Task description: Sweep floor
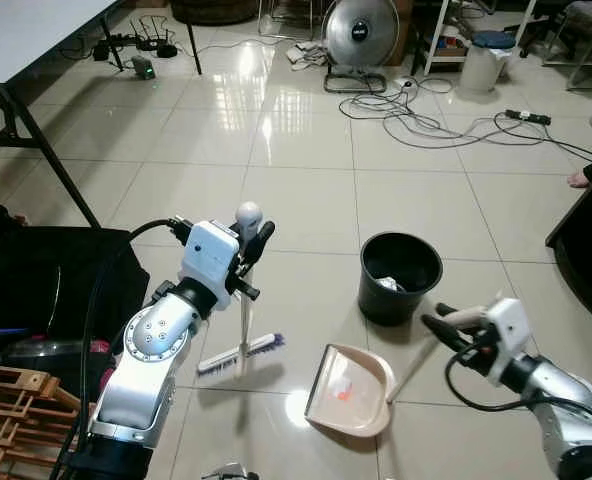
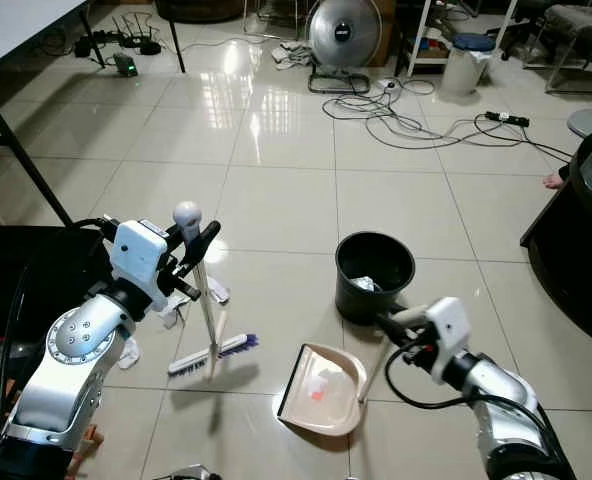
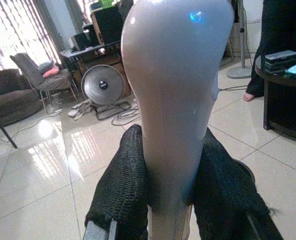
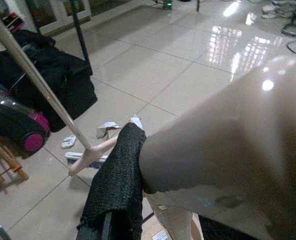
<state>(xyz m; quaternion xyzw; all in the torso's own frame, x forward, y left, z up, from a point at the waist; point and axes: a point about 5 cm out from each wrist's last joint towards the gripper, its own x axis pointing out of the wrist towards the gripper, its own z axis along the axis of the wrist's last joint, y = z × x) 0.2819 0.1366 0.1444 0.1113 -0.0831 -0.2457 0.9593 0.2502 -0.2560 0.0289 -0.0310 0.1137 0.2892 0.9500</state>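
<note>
One broom [image 1: 241,345], one dustpan [image 1: 351,390], one bin [image 1: 400,275]

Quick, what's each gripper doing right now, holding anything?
Left gripper: shut on the broom handle.
Right gripper: shut on the dustpan handle.

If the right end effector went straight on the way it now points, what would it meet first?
The right end effector, shut on the dustpan handle, points toward the black bin. It would probably meet the bin's side first, though depth is unclear.
</note>
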